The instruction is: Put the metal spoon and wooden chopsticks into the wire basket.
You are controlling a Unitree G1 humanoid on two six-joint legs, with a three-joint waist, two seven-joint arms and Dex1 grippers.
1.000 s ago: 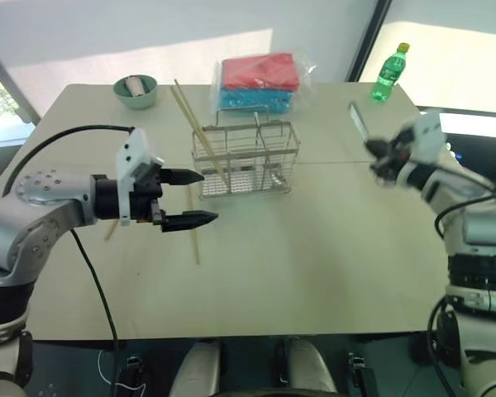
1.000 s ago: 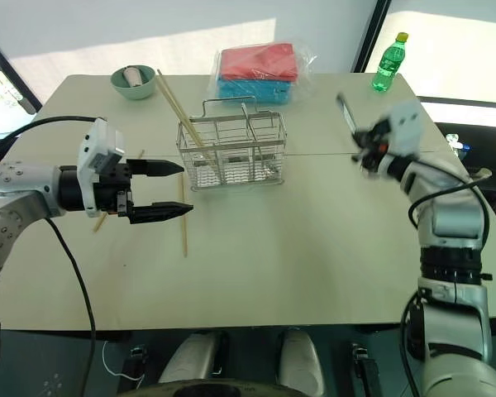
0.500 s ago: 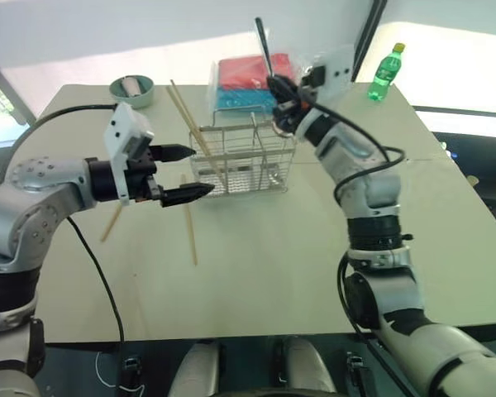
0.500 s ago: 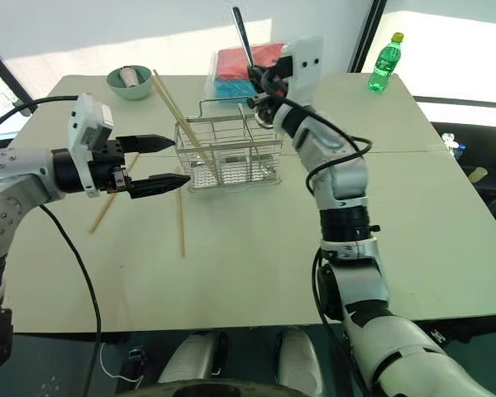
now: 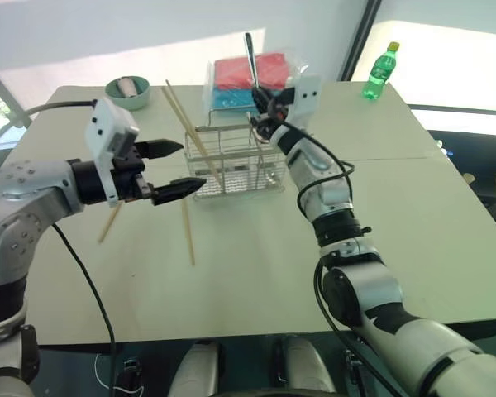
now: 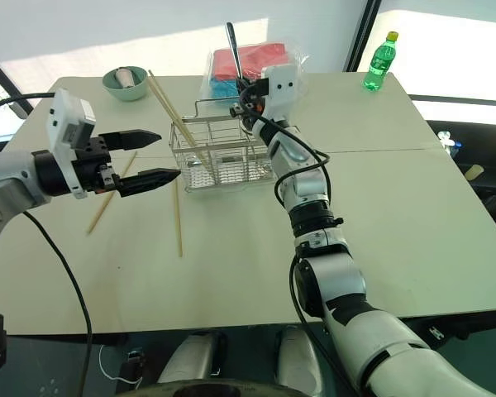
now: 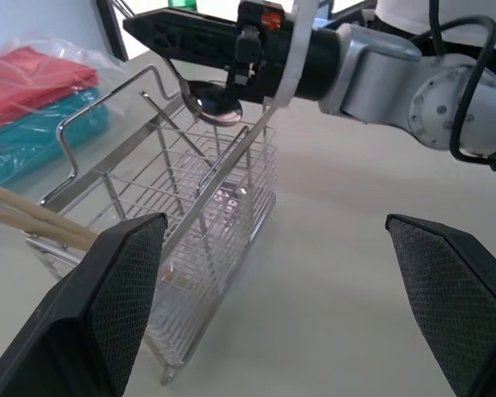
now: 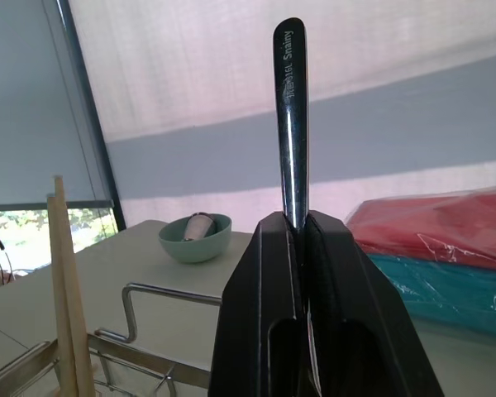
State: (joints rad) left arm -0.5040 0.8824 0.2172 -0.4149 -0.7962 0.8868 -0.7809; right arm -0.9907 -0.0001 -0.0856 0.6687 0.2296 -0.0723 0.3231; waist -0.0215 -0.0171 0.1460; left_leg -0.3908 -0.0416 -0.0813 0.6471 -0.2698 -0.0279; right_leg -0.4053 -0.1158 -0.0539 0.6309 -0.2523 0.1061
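My right gripper point(image 5: 263, 106) is shut on the metal spoon point(image 5: 250, 56), handle pointing up, over the right end of the wire basket point(image 5: 231, 161). In the left wrist view the spoon's bowl point(image 7: 215, 103) hangs just above the basket's top rim. Two wooden chopsticks point(image 5: 184, 122) stand in the basket's left end, leaning left. Another chopstick point(image 5: 188, 233) lies on the table in front of the basket, and one more point(image 5: 112, 222) lies further left. My left gripper point(image 5: 190, 165) is open and empty, hovering just left of the basket.
A red and blue packaged stack point(image 5: 231, 78) lies right behind the basket. A green bowl point(image 5: 127, 91) sits at the back left and a green bottle point(image 5: 380, 70) at the back right. Open tabletop point(image 5: 413, 215) spreads to the right and front.
My right arm swung left from the table's right side, carrying the spoon to above the basket. The left gripper stayed open beside the basket, rising slightly.
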